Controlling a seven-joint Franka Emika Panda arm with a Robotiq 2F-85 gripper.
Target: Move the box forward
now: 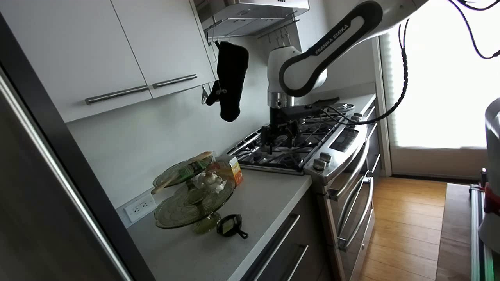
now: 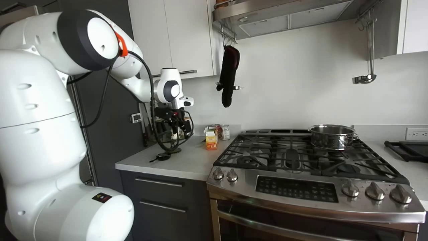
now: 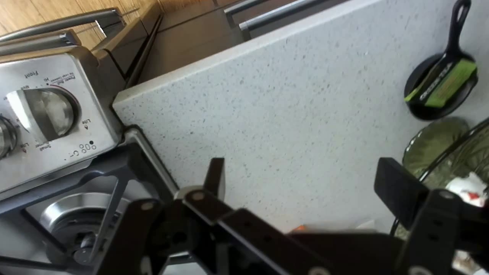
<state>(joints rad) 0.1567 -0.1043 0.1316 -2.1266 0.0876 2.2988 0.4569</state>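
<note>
The box [image 2: 211, 142] is printed cardboard, the counter [image 3: 290, 126] matt and speckled, the pot [image 2: 329, 140] glossy metal, the pincer [image 3: 301, 179] matt; the mitt [image 1: 233, 74], poorly lit, is probably cloth

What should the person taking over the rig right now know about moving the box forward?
End effector: open, holding nothing, raised above the counter.
Box: upright on that counter, between the cake stand and the stove.
Done: no finished step shows; the box is not yet gripped.
Left: probably bring the end effector to the box, grip it, move it forward and release, minding the cake stand close beside it.
</note>
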